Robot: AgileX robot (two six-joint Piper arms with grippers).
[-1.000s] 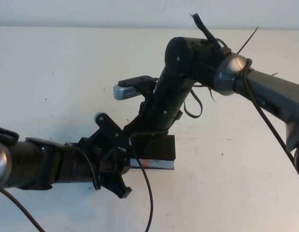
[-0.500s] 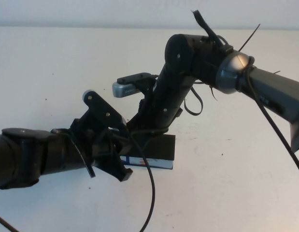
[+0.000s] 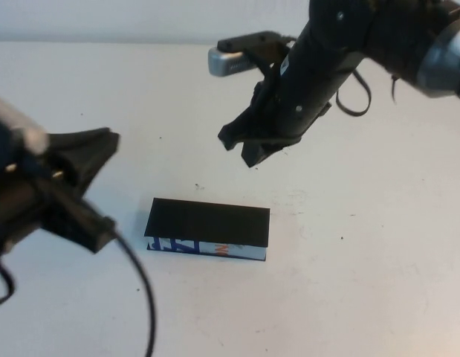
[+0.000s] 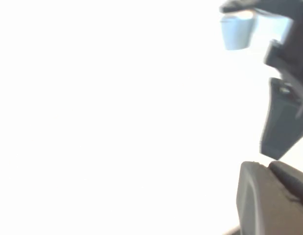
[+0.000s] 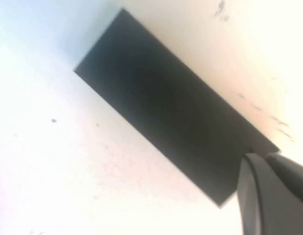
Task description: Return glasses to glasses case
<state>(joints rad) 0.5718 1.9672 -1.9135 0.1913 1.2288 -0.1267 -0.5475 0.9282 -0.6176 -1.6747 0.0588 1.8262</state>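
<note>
Case (image 3: 208,229) lay flat on the worktop (image 3: 348,282), lid shut, white printed front edge toward the robot. Glasses were not visible in any view; presumably inside the shut case, though that could not be confirmed. Right claw (image 3: 248,145) hung above and behind the case, well clear of it, clenched on nothing. Left claw (image 3: 81,160) sat off to the case's left, raised, apart from it, also clenched on nothing. Right wrist view showed only the black lid top. Judged step: task at or near its end, arms clear of the case. Next move called for parking both arms without knocking the case.
</note>
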